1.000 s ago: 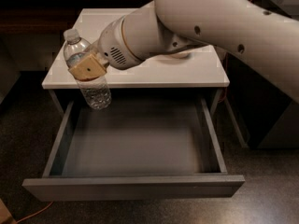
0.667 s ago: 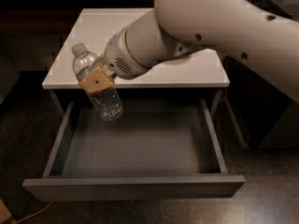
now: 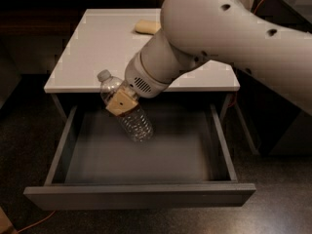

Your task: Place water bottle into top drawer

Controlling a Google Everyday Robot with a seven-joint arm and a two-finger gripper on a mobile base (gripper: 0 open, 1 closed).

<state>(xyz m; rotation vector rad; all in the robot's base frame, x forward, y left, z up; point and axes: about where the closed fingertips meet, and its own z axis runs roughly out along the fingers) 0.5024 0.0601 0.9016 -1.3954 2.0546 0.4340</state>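
Note:
The water bottle (image 3: 127, 112), clear ribbed plastic with a white cap, hangs tilted over the open top drawer (image 3: 139, 196), cap toward the upper left and base toward the drawer's middle. My gripper (image 3: 122, 101) is shut on the bottle's upper body, a tan finger pad showing across it. The big white arm reaches in from the upper right and hides the rest of the hand. The drawer is pulled far out and its grey floor shows bare beneath the bottle.
A white tabletop (image 3: 107, 48) sits directly above the drawer; a tan object (image 3: 147, 27) lies near its back edge. An orange cable (image 3: 34, 224) runs across the dark floor at the lower left. Dark furniture stands at the right.
The arm has carried the bottle down and to the right, from the table's front-left edge to over the drawer's inside, and the bottle has tilted further.

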